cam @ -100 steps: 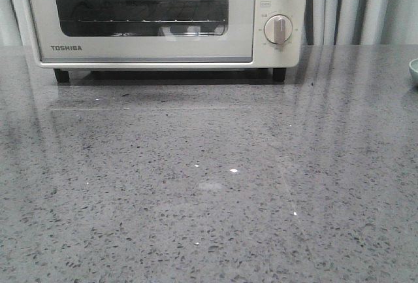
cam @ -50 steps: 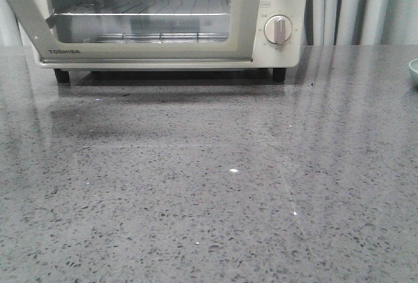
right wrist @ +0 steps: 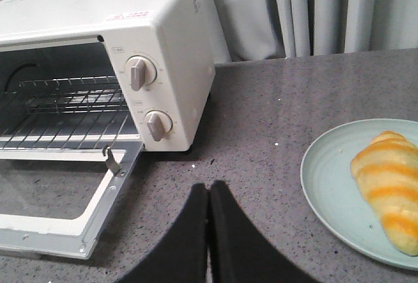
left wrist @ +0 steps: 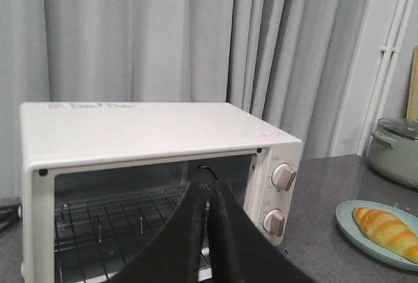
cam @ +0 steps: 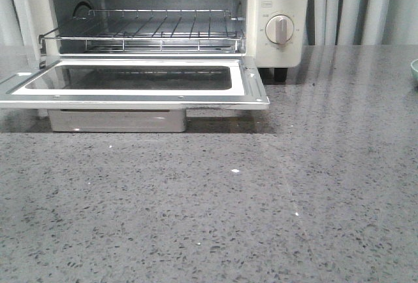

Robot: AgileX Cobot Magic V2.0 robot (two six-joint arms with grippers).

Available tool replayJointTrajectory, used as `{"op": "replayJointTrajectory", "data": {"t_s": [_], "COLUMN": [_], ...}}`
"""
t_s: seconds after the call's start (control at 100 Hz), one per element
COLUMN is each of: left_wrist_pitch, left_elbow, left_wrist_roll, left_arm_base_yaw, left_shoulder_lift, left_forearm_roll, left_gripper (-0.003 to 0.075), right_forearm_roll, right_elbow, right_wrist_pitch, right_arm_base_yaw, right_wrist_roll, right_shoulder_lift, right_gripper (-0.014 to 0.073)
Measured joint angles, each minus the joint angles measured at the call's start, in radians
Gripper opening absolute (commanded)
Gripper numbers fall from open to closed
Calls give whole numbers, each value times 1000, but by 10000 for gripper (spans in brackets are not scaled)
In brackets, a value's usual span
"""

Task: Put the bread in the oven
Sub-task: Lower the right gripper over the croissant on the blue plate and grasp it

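The cream-white oven [cam: 290, 2] stands at the back left of the table. Its glass door [cam: 251, 87] lies folded down flat, and the wire rack [cam: 144, 28] inside is bare. The golden-brown bread [right wrist: 388, 191] lies on a pale green plate [right wrist: 326, 178] to the right of the oven; the left wrist view also shows the bread [left wrist: 385, 227]. My left gripper [left wrist: 208, 186] is shut on nothing, high in front of the oven [left wrist: 144, 129] opening. My right gripper [right wrist: 209, 188] is shut and empty over the table, between the door's corner and the plate. Neither gripper appears in the front view.
The table is grey speckled stone [cam: 228, 217]. The open door [right wrist: 98, 211] juts out over it in front of the oven. A pale green lidded pot [left wrist: 395, 149] stands beyond the plate [left wrist: 349, 214]. Grey curtains [left wrist: 196, 34] hang behind.
The oven door has swung from shut, through half open, down to fully open and flat. The rack now shows.
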Motion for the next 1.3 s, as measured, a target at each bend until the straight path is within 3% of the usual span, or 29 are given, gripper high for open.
{"op": "replayJointTrajectory", "data": {"t_s": [0.42, 0.62, 0.71, 0.86, 0.92, 1.3], "left_wrist_pitch": [125, 132, 133, 133, 133, 133], "left_elbow": [0, 0, 0, 0, 0, 0], "left_wrist_roll": [0, 0, 0, 0, 0, 0], "left_arm_base_yaw": [0, 0, 0, 0, 0, 0], "left_shoulder_lift": [-116, -118, -118, -118, -118, -118], "left_forearm_roll": [96, 99, 101, 101, 101, 101], "left_gripper": [-22, -22, -21, -21, -21, -21], "right_forearm_roll": [-115, -146, -155, -167, -172, -264], "right_elbow": [-190, -326, -369, -406, -416, -423], "right_wrist_pitch": [54, 115, 146, 177, 179, 145], "right_arm_base_yaw": [-4, -68, -112, -167, -180, -185], "right_wrist_roll": [0, 0, 0, 0, 0, 0], "right_shoulder_lift": [435, 594, 648, 707, 725, 835], "right_gripper": [-67, -56, 27, 294, 358, 370]}}
